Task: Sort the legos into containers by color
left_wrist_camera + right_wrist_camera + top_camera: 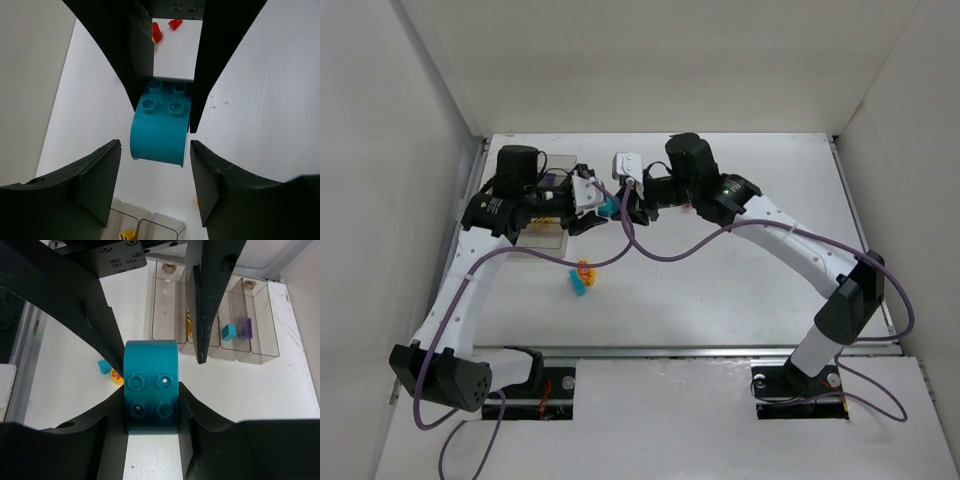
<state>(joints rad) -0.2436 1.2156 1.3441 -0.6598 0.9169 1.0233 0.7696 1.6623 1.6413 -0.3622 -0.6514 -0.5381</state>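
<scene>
My right gripper [151, 390] is shut on a large cyan-blue arched brick [150, 382] and holds it above the table at the back middle [609, 207]. My left gripper [155, 145] is open, and the brick's free end [160, 125] sits just between its fingertips [205, 300]. The clear tray [260, 347] with four compartments [535, 243] lies under the left arm. It holds a yellow brick [189, 322], a small cyan brick [229, 332] and a purple brick [245, 326]. A cyan and yellow-orange cluster [582, 277] lies on the table.
Two red bricks [156, 32] lie on the table beyond the right gripper. White walls enclose the table on the left, back and right. Purple cables hang from both arms across the middle.
</scene>
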